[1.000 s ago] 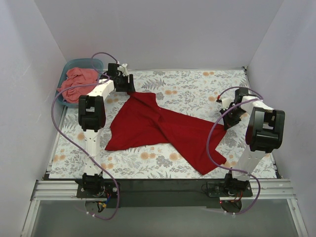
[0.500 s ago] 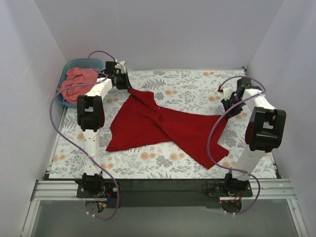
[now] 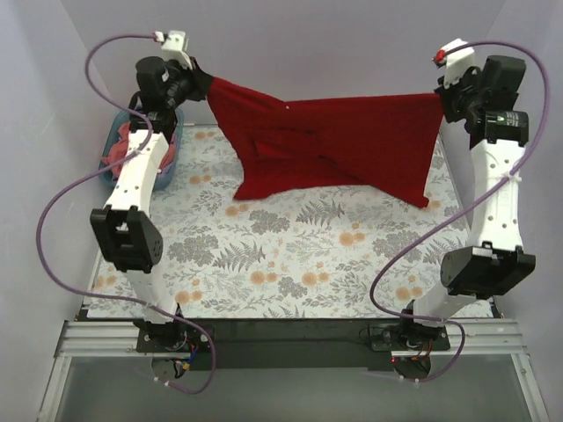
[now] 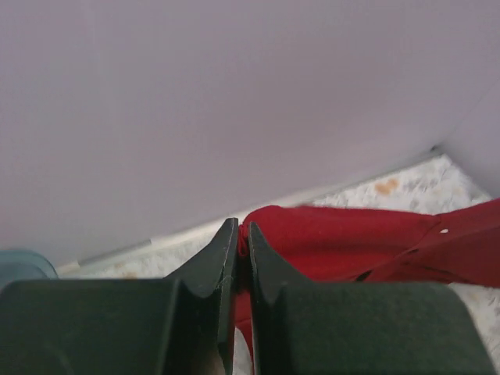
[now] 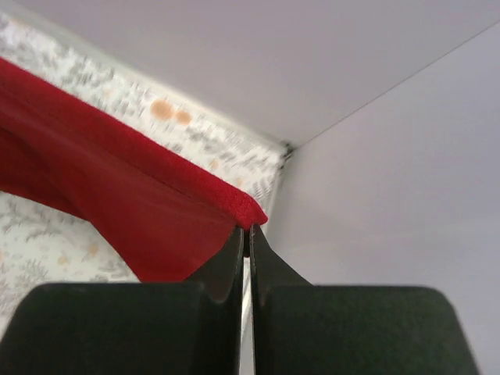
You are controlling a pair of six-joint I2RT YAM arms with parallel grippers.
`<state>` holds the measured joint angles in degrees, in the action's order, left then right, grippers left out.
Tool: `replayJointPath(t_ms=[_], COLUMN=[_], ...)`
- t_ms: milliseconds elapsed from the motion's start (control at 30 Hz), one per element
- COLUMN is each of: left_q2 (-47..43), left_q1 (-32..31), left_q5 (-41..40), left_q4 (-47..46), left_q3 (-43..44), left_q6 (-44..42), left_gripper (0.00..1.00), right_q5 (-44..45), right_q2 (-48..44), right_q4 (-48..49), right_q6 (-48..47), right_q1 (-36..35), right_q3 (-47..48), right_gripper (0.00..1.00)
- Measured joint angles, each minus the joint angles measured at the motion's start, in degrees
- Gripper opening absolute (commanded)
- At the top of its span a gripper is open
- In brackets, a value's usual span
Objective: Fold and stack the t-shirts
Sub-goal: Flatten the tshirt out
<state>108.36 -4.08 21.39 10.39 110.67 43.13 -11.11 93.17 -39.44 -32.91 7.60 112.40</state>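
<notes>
The left gripper (image 3: 204, 84) is clamped on one upper corner of the crimson t-shirt (image 3: 339, 141) and the right gripper (image 3: 442, 97) on the other, both raised high by the back wall. The shirt hangs stretched between them over the floral table (image 3: 290, 255). The salmon-pink t-shirt (image 3: 113, 155) lies in the teal tub (image 3: 106, 173) at far left.

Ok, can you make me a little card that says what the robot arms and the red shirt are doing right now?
red t-shirt: held up high, stretched between both arms, lower part hanging bunched
left gripper: shut on one top corner of the shirt
right gripper: shut on the other top corner
pink t-shirt: crumpled in the tub
teal tub: far left corner, behind the left arm
table: flowery cover
</notes>
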Motion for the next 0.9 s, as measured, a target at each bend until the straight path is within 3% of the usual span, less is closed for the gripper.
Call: replayJointPath(t_ms=[167, 333, 667, 900], left_q2=[-18.1, -29.7, -45.6, -56.8], left_q1=[0.3, 0.4, 0.4, 0.4], left_q5=[-0.5, -1.4, -10.2, -12.5], left_q4=[-11.0, -16.9, -19.5, -19.0], left_q3=[-8.3, -11.6, -22.9, -22.0], left_q6=[0.9, -0.3, -4.6, -7.2], left_gripper=[0.0, 0.0, 0.0, 0.0], right_q5=[1.4, 3.6, 7.4, 10.4], right_q2=[-11.5, -19.4, -28.7, -37.7], right_q4=[5.9, 10.9, 17.7, 22.3], right_q6=[-0.2, -0.6, -1.8, -3.0], right_q1=[0.3, 0.4, 0.4, 0.4], right_q3=[-1.7, -2.1, -4.3, -4.7], right_gripper=[0.01, 0.01, 0.01, 0.01])
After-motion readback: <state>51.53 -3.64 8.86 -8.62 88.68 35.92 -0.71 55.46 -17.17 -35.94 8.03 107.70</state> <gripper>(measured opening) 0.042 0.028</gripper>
